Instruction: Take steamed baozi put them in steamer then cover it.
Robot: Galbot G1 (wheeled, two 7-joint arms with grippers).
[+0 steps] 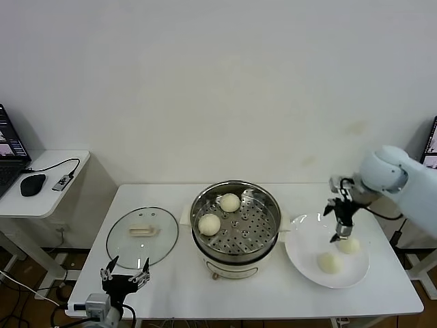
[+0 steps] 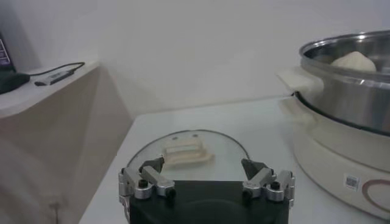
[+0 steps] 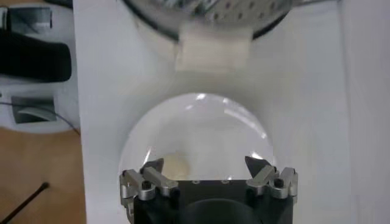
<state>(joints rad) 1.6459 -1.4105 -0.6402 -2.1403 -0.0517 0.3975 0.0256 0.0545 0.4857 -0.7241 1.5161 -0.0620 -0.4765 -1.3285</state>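
The steamer [image 1: 235,254] stands mid-table with two baozi on its perforated tray, one at the back [image 1: 230,202] and one at the left [image 1: 209,224]. Two more baozi [image 1: 330,262] [image 1: 349,245] lie on a white plate [image 1: 300,256] to its right. My right gripper [image 1: 339,236] hangs open well above the plate, over the farther bun; the right wrist view shows its open fingertips [image 3: 205,164] and part of a bun [image 3: 177,165]. The glass cover [image 1: 142,236] lies flat left of the steamer. My left gripper [image 1: 126,277] [image 2: 206,167] waits open and empty at the cover's near edge.
A low side table [image 1: 41,205] at the far left carries a laptop, a mouse [image 1: 32,184] and a cable. The steamer's cream side handle [image 3: 213,49] points toward the plate. The table's front edge runs just behind my left gripper.
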